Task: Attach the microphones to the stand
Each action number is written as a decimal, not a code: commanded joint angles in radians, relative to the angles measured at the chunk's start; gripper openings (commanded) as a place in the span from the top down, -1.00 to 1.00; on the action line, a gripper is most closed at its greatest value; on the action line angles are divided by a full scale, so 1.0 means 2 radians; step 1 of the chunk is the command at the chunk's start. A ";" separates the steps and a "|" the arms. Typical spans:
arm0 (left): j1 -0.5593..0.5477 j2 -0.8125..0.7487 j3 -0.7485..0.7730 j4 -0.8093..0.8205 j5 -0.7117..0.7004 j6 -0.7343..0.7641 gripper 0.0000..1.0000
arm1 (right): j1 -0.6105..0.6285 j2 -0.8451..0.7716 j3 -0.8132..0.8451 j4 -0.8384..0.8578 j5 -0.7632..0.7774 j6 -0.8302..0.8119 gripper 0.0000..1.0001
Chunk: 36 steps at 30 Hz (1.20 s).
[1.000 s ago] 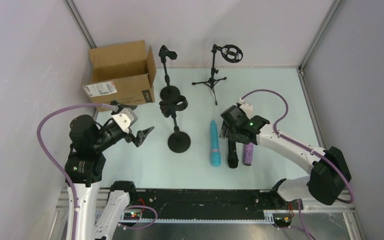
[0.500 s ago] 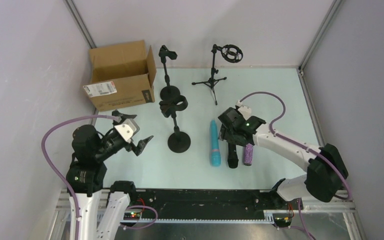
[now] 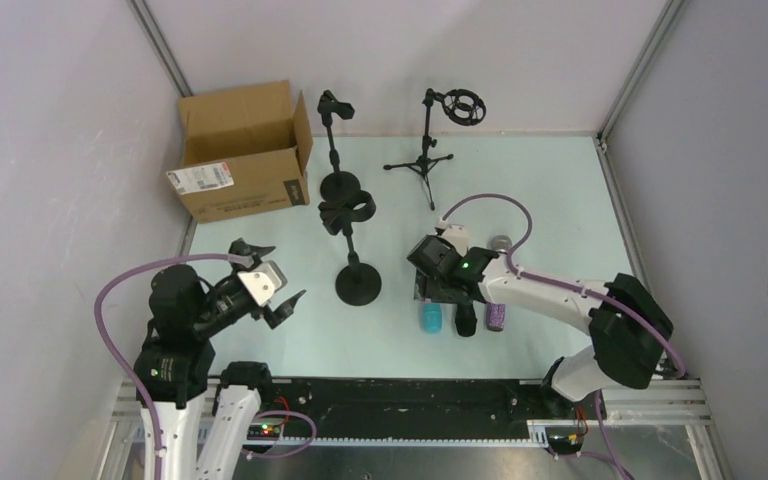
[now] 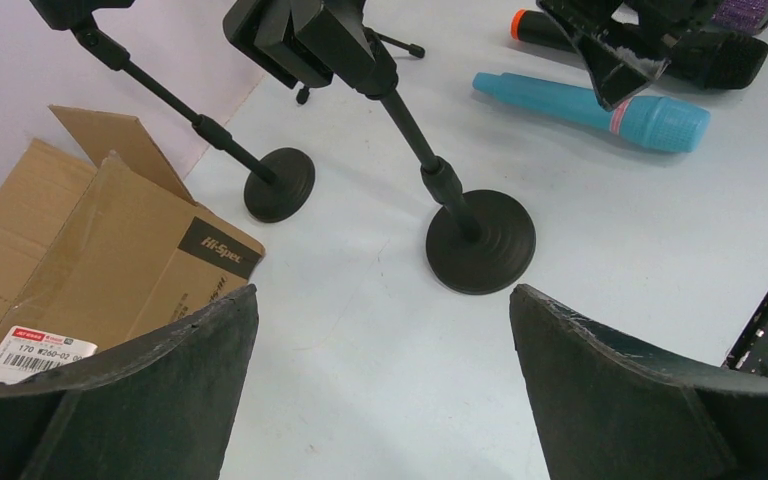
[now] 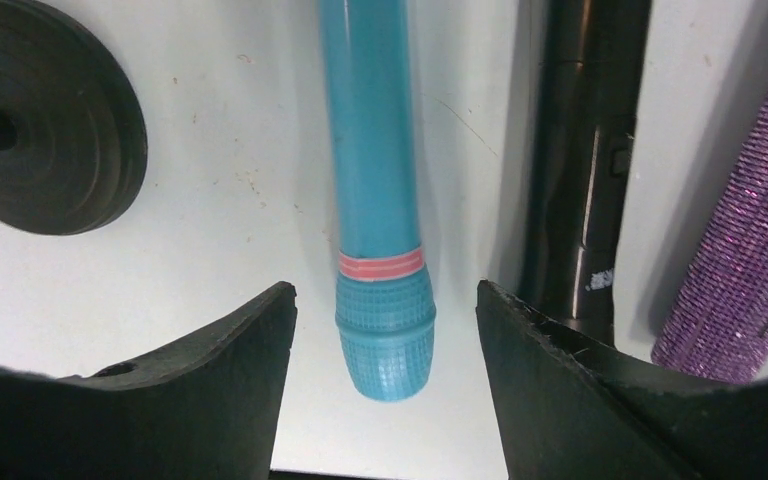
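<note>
I have the right hand (image 5: 382, 320) down over the turquoise microphone (image 5: 370, 150). Its fingers are apart, one on either side of the barrel just behind the ribbed head, and neither is touching as far as I can see. That looks a sensible place to take it: the long tail stays free to slide into a clip.

All three microphones lie flat on the desk (image 3: 560, 200), side by side, right of centre and towards the near edge. The turquoise one is leftmost, the black microphone (image 5: 580, 150) is next, and the purple microphone (image 5: 750, 230) is on the right. The gap to the black one is tight, so I'd watch that finger.

The round-based stand (image 4: 480, 240) stands upright just left of the row, and I judge it the likeliest target since its clip is nearest.

My left hand (image 4: 382, 300) hangs spread wide and empty at the near left, facing that stand (probably parked there to steady it).
</note>
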 commanded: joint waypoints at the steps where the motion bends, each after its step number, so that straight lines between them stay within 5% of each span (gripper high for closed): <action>1: -0.002 0.000 0.006 -0.004 0.007 0.018 -0.99 | 0.005 0.034 0.006 0.027 0.006 -0.008 -0.40; 8: -0.002 0.002 0.009 -0.004 0.008 0.020 -0.99 | -0.003 0.079 0.008 0.044 0.006 -0.020 -0.36; 19: -0.002 0.009 0.012 -0.004 0.010 0.025 -0.99 | -0.050 -0.031 0.034 -0.006 0.028 -0.053 -0.45; 36: -0.001 0.011 0.019 -0.004 0.010 0.029 -0.99 | -0.112 0.029 -0.044 0.043 0.002 -0.088 -0.43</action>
